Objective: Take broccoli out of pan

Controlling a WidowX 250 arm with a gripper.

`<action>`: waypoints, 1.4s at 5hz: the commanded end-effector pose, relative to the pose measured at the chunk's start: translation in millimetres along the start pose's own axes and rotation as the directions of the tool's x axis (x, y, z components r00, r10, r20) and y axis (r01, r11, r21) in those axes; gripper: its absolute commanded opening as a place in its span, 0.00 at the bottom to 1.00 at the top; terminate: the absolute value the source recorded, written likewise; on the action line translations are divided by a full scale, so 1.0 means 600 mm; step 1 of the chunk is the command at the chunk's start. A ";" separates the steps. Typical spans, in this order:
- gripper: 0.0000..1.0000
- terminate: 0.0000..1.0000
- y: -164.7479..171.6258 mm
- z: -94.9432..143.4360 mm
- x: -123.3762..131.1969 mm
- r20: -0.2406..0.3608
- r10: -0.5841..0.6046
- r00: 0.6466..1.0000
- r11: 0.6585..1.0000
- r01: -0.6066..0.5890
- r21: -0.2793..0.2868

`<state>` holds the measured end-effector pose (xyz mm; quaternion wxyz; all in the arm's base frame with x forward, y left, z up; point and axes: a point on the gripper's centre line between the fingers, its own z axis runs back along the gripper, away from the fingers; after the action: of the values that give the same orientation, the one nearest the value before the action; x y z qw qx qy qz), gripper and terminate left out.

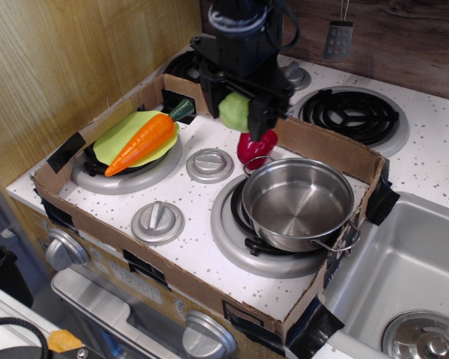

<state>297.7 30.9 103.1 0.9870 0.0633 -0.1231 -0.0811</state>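
Broccoli (234, 111) out of pan (298, 203), clamped in gripper (239, 112), held aloft beyond pan's far-left rim. Pan empty. Left: set down, release.

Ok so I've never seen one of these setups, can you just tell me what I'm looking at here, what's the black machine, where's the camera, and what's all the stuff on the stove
The black machine is a robot arm; at its end is a gripper, a two-fingered clamp. There is one camera, looking down at a toy stove from the front and above. The gripper is shut on a light-green toy broccoli and holds it in the air, up and to the left of the shiny steel pan, which sits empty on the front right burner. On the left, a toy carrot lies on a lime-green plate. A red toy sits just behind the pan. A low cardboard wall fences in this part of the stove, and a metal sink lies at the right.
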 end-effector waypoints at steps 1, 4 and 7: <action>0.00 0.00 0.072 -0.027 0.051 0.095 -0.102 0.990 0.995 0.100 0.026; 0.00 0.00 0.090 -0.103 0.089 0.164 -0.170 0.972 0.985 0.169 0.019; 1.00 0.00 0.091 -0.080 0.116 0.050 -0.270 0.962 0.962 0.268 0.049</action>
<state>376.2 80.2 63.6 0.9659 0.0871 -0.1193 -0.2128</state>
